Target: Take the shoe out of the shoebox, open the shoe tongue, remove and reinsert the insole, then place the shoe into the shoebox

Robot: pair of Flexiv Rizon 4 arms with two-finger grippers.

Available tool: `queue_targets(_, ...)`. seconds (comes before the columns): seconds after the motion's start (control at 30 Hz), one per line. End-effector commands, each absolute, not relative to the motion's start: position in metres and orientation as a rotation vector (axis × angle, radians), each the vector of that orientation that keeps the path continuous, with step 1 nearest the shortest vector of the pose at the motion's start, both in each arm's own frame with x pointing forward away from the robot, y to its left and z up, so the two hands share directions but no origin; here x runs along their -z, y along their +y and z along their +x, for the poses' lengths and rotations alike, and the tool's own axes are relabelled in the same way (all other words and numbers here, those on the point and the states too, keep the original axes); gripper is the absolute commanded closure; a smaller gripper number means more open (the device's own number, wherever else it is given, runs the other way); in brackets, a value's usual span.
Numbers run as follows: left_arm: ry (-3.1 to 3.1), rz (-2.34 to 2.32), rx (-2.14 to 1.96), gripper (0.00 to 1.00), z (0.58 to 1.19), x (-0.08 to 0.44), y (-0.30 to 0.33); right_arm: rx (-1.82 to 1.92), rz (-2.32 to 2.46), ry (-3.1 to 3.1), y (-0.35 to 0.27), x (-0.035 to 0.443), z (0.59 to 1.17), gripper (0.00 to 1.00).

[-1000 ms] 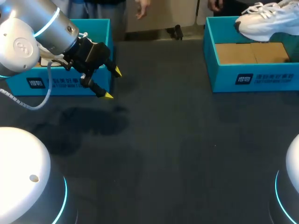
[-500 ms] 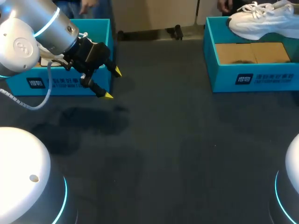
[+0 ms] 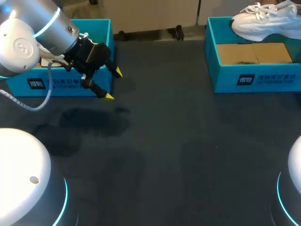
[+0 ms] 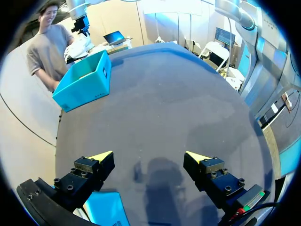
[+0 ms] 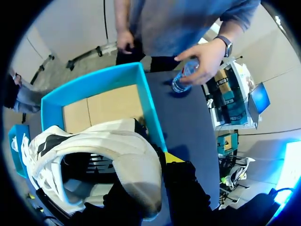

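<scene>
The dark counter (image 3: 169, 155) carries the teal shoebox (image 3: 225, 77) at its far right and a second teal box (image 3: 96, 30) at its far left. The white shoe (image 3: 263, 23) hangs over the shoebox's far rim, its heel collar clamped between the right fingers (image 5: 171, 157). The left fingers (image 3: 109, 96) are spread wide around nothing, just beside the second box.

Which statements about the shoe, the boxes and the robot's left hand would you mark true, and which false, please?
1. The left hand is open and holds nothing. True.
2. The white shoe lies on the table between the two boxes. False: it is over the right shoebox, at its far side.
3. The right shoebox has a brown cardboard floor. True.
4. The left hand hovers over the right shoebox. False: it is beside the left teal box.
</scene>
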State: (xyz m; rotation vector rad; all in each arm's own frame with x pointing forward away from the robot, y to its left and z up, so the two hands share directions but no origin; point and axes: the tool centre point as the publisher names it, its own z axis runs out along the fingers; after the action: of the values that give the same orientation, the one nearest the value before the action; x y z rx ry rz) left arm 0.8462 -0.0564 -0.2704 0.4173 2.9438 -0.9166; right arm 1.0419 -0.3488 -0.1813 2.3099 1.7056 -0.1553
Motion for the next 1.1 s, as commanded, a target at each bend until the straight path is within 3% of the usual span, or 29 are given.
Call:
queue_targets(0.03, 2.943, 0.418, 0.914, 0.0, 0.845, 0.271, -0.056, 0.257, 2.295, 1.651, -0.349, 0.203, 1.047, 1.0)
queue_targets(1.1, 2.943, 0.418, 0.914, 0.0, 0.845, 0.271, -0.056, 0.263, 2.21, 1.713, -0.351, 0.292, 1.077, 1.0)
